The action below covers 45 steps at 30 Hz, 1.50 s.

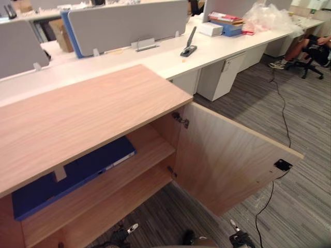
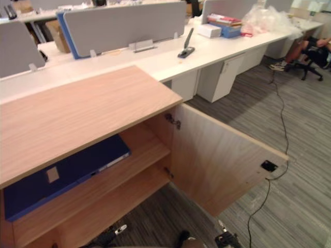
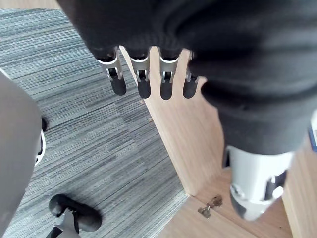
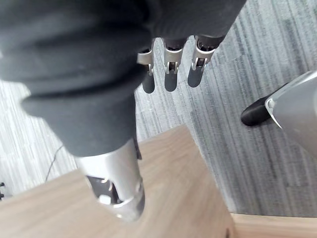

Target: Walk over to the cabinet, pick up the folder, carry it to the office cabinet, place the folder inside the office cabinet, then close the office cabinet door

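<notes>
A blue folder [image 1: 72, 175] lies flat on the upper shelf inside the wooden office cabinet [image 1: 88, 113]. The cabinet door [image 1: 227, 160] stands wide open, swung out to the right over the grey carpet. My left hand [image 3: 143, 79] hangs with straight fingers and holds nothing, close to a wooden panel of the cabinet [image 3: 183, 134]. The fingers of my right hand [image 4: 171, 74] are also straight and empty, above a wooden edge [image 4: 168, 188] and the carpet.
Behind the cabinet runs a long white desk [image 1: 170, 54] with grey dividers [image 1: 124, 23]; on it are a stack of books [image 1: 225, 23] and a plastic bag [image 1: 269, 18]. A white drawer unit [image 1: 222, 75] stands under it. A person sits on a chair [image 1: 310, 49] at the far right.
</notes>
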### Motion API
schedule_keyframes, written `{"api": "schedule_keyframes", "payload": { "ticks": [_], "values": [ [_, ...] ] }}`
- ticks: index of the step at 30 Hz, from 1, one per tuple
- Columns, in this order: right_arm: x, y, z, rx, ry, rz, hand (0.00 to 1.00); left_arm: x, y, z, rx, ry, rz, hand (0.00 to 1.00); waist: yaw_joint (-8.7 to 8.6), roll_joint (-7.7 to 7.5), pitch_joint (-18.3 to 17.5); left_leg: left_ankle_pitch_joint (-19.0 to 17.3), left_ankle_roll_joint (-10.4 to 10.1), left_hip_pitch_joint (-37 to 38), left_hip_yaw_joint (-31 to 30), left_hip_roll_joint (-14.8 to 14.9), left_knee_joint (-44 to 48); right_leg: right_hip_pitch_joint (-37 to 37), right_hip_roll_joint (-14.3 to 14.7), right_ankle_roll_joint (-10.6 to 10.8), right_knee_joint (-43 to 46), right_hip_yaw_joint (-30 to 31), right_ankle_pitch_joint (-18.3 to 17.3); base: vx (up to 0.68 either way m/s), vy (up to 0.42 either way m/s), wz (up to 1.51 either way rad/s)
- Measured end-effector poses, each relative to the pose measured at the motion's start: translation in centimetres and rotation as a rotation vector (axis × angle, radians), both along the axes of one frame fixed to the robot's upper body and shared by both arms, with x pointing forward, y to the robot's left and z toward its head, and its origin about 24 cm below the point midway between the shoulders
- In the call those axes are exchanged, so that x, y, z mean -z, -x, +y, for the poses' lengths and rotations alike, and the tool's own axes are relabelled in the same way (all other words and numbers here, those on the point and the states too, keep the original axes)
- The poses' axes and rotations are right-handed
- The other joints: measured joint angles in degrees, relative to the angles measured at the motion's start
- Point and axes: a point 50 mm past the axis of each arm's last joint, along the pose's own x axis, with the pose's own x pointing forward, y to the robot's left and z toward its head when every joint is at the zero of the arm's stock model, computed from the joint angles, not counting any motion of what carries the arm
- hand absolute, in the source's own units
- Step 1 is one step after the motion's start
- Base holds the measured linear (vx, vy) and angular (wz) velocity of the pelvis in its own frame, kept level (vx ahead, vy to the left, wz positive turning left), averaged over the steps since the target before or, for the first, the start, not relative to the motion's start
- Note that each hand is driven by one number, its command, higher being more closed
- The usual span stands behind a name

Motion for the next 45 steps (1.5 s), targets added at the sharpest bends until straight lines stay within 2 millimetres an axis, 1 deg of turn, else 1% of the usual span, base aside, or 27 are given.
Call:
{"api": "schedule_keyframes", "payload": {
  "ticks": [1, 2, 3, 4, 5, 7, 8, 9, 11, 13, 15, 17, 21, 24, 27, 29, 31, 32, 34, 36, 38, 39, 40, 41, 42, 43, 45],
  "values": [
    [-0.1, -0.1, -0.3, 0.001, 0.010, -0.003, 0.00, 0.0, 0.1, 0.0, -0.002, 0.001, 0.000, 0.00, -0.01, 0.07, -0.1, 0.0, 0.0, 0.4, -0.1, 0.1, 0.1, -0.2, -0.2, 0.1, 1.2, 0.0, -1.1, 0.10, -0.064, -0.10],
    [-0.5, -0.9, -0.8, -0.005, 0.029, -0.028, 0.00, 0.0, 0.1, 0.2, -0.008, -0.001, 0.000, 0.00, 0.15, -0.06, -0.1, -0.1, 0.1, 0.7, -0.4, 0.2, 0.0, -0.8, -0.9, 0.1, 3.9, -0.9, -4.3, 0.10, -0.069, -0.15],
    [-0.8, -1.5, -1.0, -0.010, 0.038, -0.042, 0.00, 0.0, 0.1, 0.2, -0.009, -0.002, -0.001, 0.00, 0.15, -0.10, -0.1, -0.2, 0.3, 0.7, -0.5, 0.2, -0.2, -1.0, -1.7, 0.3, 5.1, -2.4, -5.6, 0.11, -0.087, -0.28],
    [-1.3, -2.7, -1.5, -0.022, 0.055, -0.069, 0.00, 0.0, 0.1, 0.3, -0.001, -0.004, -0.002, 0.00, 0.21, -0.07, -0.1, -0.5, 1.2, 0.7, -0.6, 0.1, -1.5, -1.4, -2.8, 1.4, 6.9, -5.2, -7.2, 0.07, -0.067, -0.30],
    [-1.7, -3.7, -1.7, -0.031, 0.067, -0.095, 0.00, 0.0, 0.0, 0.3, 0.007, -0.006, -0.002, 0.00, 0.29, -0.17, -0.2, -1.2, 2.3, 0.8, -0.7, 0.1, -2.8, -1.9, -3.0, 1.6, 7.7, -6.2, -7.7, 0.06, -0.071, -0.44],
    [-2.6, -6.1, -1.9, -0.064, 0.086, -0.151, 0.00, -0.1, -0.2, 0.5, 0.026, -0.011, -0.008, 0.00, 0.45, -0.57, 0.1, -1.5, 3.3, 0.6, -0.9, 0.0, -4.7, -3.1, -1.9, 1.5, 7.6, -6.7, -7.8, 0.03, -0.066, -0.48],
    [-3.1, -7.3, -2.0, -0.093, 0.100, -0.174, 0.00, -0.2, -0.4, 0.6, 0.039, -0.016, -0.010, 0.00, 0.50, -0.85, 0.3, -1.4, 4.6, 0.6, -1.9, 0.2, -4.8, -2.9, -0.5, 1.6, 6.3, -5.8, -7.3, 0.01, -0.118, -0.49],
    [-3.5, -8.0, -2.2, -0.118, 0.116, -0.188, 0.00, -0.2, -0.5, 0.6, 0.054, -0.020, -0.009, 0.00, 0.62, -0.86, 0.1, -1.4, 4.7, 0.6, -3.5, 0.8, -4.6, -2.5, 1.3, 1.3, 4.2, -4.6, -5.4, 0.01, -0.149, -0.49],
    [-4.6, -9.7, -2.5, -0.215, 0.173, -0.208, 0.00, -0.2, -0.7, 0.6, 0.080, -0.026, -0.013, 0.00, 0.89, -0.79, 0.1, -1.9, 4.1, -0.5, -7.6, 0.8, -4.6, -1.7, 4.1, 1.0, -0.2, -3.1, -3.3, -0.07, -0.100, -0.51],
    [-5.7, -11.1, -2.5, -0.296, 0.233, -0.238, 0.00, -0.3, -0.9, 0.8, 0.094, -0.035, -0.018, 0.00, 0.87, -0.63, -0.1, -1.9, 3.5, -2.1, -8.1, 0.6, -4.4, -1.2, 6.0, 0.4, -3.4, -1.9, -1.5, -0.14, -0.024, -0.44],
    [-6.9, -12.2, -2.9, -0.368, 0.300, -0.264, 0.00, -0.5, -1.2, 0.8, 0.143, -0.055, -0.024, 0.00, 0.54, -0.65, -0.1, -1.6, 2.4, -2.4, -9.1, 0.7, -4.4, -1.2, 6.4, 0.2, -4.6, -1.5, -0.5, -0.07, 0.010, -0.20],
    [-8.1, -13.2, -3.8, -0.431, 0.374, -0.274, 0.00, -0.5, -1.2, 1.0, 0.159, -0.064, -0.025, 0.00, 0.49, -0.50, -0.1, -0.9, -0.2, -2.5, -9.5, 0.3, -4.4, -1.5, 6.4, 0.6, -5.3, -0.8, 1.1, -0.04, 0.053, -0.11],
    [-10.4, -15.7, -4.6, -0.524, 0.464, -0.322, 0.00, -0.7, -1.2, 1.9, 0.205, -0.102, -0.018, 0.00, 0.39, -0.27, -0.1, -0.8, -0.1, -4.5, -9.5, -0.9, -2.9, -1.4, 6.6, 0.5, -10.2, 0.6, 4.8, -0.06, 0.099, -0.19],
    [-12.5, -17.7, -4.9, -0.570, 0.520, -0.374, 0.00, -0.6, -0.3, 2.7, 0.210, -0.122, 0.009, 0.00, 0.49, -0.05, 0.0, -0.7, -0.1, -5.5, -9.6, -1.5, -1.6, 0.7, 7.8, 0.3, -16.9, 1.3, 9.1, -0.05, 0.057, -0.11],
    [-14.4, -19.0, -5.0, -0.606, 0.589, -0.425, 0.00, -0.4, 0.9, 3.0, 0.206, -0.125, 0.040, 0.00, 0.58, 0.08, -0.1, -0.6, -0.1, -5.6, -10.1, -1.9, 0.1, 4.1, 8.4, 0.5, -23.4, 1.4, 12.2, -0.05, 0.017, 0.03],
    [-15.3, -19.4, -5.4, -0.649, 0.643, -0.418, 0.00, -0.3, 1.8, 3.1, 0.201, -0.124, 0.063, 0.00, 0.73, 0.41, -0.3, -0.6, -0.1, -6.2, -10.6, -2.2, 1.7, 4.6, 8.1, 0.5, -24.6, 2.1, 12.7, -0.04, 0.028, -0.07],
    [-15.5, -19.6, -5.2, -0.701, 0.674, -0.408, 0.00, -0.2, 2.5, 3.2, 0.198, -0.125, 0.081, 0.00, 0.66, 0.36, -0.2, -0.7, -0.1, -6.7, -10.7, -2.3, 3.5, 4.6, 7.8, 0.5, -24.7, 3.2, 12.7, -0.03, 0.027, -0.21],
    [-15.6, -19.8, -5.0, -0.742, 0.690, -0.405, 0.00, -0.1, 3.0, 3.2, 0.195, -0.122, 0.098, 0.00, 0.48, 0.29, -0.2, -3.2, 1.3, -7.1, -10.7, -1.8, 3.1, 4.6, 7.8, 0.5, -24.7, 3.7, 12.8, -0.08, -0.016, -0.19],
    [-15.8, -19.8, -5.0, -0.814, 0.728, -0.380, 0.00, 0.0, 3.0, 3.2, 0.196, -0.119, 0.099, 0.00, 0.16, 0.55, -0.1, -2.2, -0.1, -9.1, -10.6, 0.7, 0.1, 4.2, 8.4, 1.1, -24.7, 3.7, 13.3, -0.16, -0.047, -0.19],
    [-15.7, -19.4, -4.7, -1.005, 0.798, -0.322, 0.00, 0.1, 3.8, 3.3, 0.197, -0.112, 0.129, 0.00, -0.44, 0.17, -0.2, -2.2, -0.3, -8.6, -9.4, 0.4, -0.3, 4.1, 8.4, 1.8, -24.7, 4.5, 13.9, -0.12, -0.019, -0.26],
    [-15.7, -19.1, -4.7, -1.100, 0.821, -0.293, 0.00, 0.2, 4.0, 3.3, 0.199, -0.107, 0.137, 0.00, -0.77, 0.12, -0.2, -2.1, -0.5, -8.3, -9.2, 0.4, -0.6, 4.1, 8.6, 1.8, -24.7, 4.7, 13.9, -0.01, -0.031, -0.10],
    [-15.7, -18.7, -4.4, -1.293, 0.862, -0.239, 0.00, 0.2, 4.3, 3.3, 0.208, -0.098, 0.149, 0.00, -1.59, 0.12, -0.2, -1.9, -0.9, -8.3, -9.1, 0.7, -0.9, 3.8, 9.0, 1.7, -24.7, 4.7, 14.1, 0.01, -0.067, -0.07],
    [-15.5, -18.4, -4.3, -1.359, 0.859, -0.223, 0.00, 0.2, 4.3, 3.5, 0.214, -0.102, 0.150, 0.00, -1.64, 0.10, -0.2, -1.7, -1.1, -8.3, -9.1, 0.8, -1.2, 3.6, 9.2, 1.6, -24.7, 4.7, 14.1, 0.02, -0.081, -0.06],
    [-15.1, -17.8, -3.8, -1.498, 0.845, -0.189, 0.00, 0.2, 4.1, 3.5, 0.226, -0.100, 0.146, 0.00, -1.79, 0.08, -0.2, -1.5, -1.5, -8.3, -9.1, 1.2, -1.5, 3.5, 9.6, 1.2, -24.7, 4.8, 13.9, 0.02, -0.090, -0.02],
    [-14.8, -17.4, -3.5, -1.564, 0.831, -0.175, 0.00, 0.2, 4.1, 3.5, 0.230, -0.097, 0.145, 0.00, -1.85, 0.09, -0.2, -1.4, -1.7, -8.2, -9.0, 1.4, -1.5, 3.5, 9.9, 1.0, -24.7, 4.8, 13.7, 0.02, -0.128, -0.01],
    [-13.8, -16.4, -2.0, -1.763, 0.770, -0.152, 0.00, 0.1, 3.8, 3.6, 0.245, -0.094, 0.141, 0.00, -1.99, 0.01, -0.3, -0.9, -2.4, -8.1, -9.1, 2.1, -1.7, 3.5, 10.6, 0.5, -24.7, 4.7, 13.2, 0.00, -0.112, 0.00],
    [-13.1, -15.8, -0.9, -1.864, 0.729, -0.141, 0.00, 0.1, 3.7, 3.6, 0.258, -0.090, 0.137, 0.00, -2.05, 0.00, -0.3, -0.6, -2.7, -8.1, -9.1, 2.5, -1.9, 3.5, 11.0, 0.4, -24.7, 4.7, 12.7, -0.02, -0.108, 0.01]
  ]
}}
